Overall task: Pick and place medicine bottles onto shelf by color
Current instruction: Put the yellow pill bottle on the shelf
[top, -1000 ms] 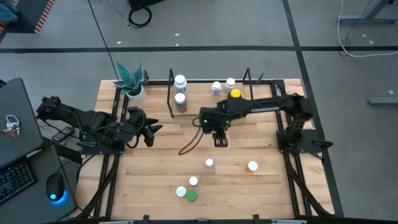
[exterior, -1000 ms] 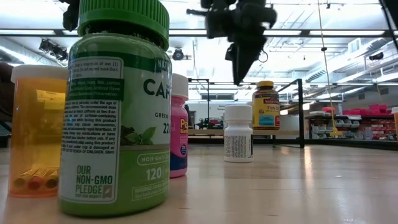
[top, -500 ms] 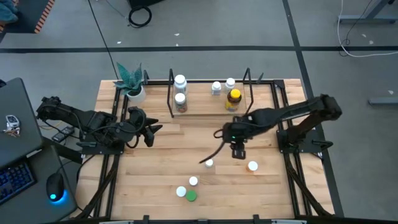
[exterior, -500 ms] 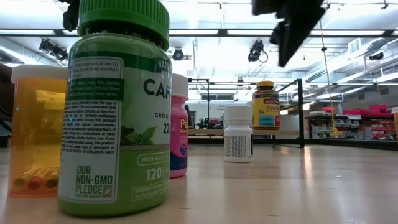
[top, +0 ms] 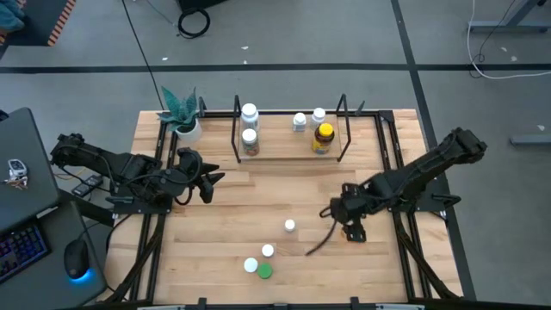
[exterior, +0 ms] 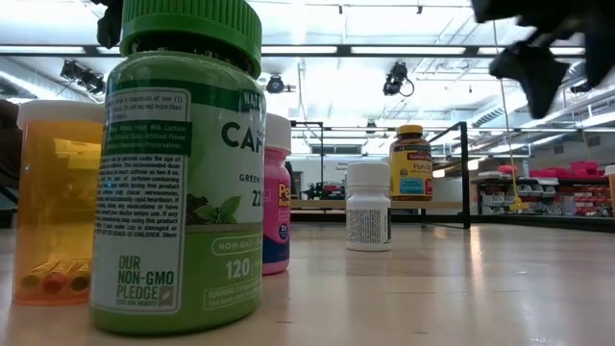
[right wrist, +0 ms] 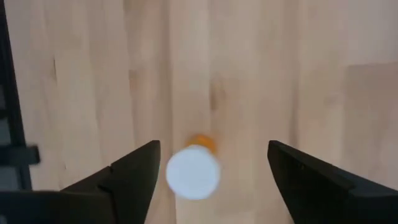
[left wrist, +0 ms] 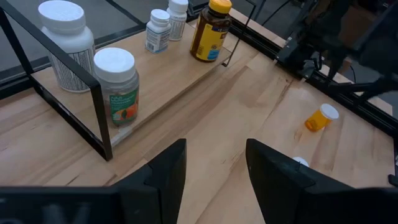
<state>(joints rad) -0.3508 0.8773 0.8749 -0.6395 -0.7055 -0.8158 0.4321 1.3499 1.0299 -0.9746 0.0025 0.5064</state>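
My right gripper [right wrist: 211, 180] hangs with its fingers spread wide over an orange, white-capped bottle [right wrist: 194, 169], which stands between them on the table [right wrist: 249, 74]. Farther off, the shelf [top: 288, 153] holds five bottles. My left gripper [left wrist: 214, 171] waits beside it, part open, empty.

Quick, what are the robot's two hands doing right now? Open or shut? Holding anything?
Left gripper: open, holding nothing, waiting near the shelf.
Right gripper: open, holding nothing, right above an orange bottle.
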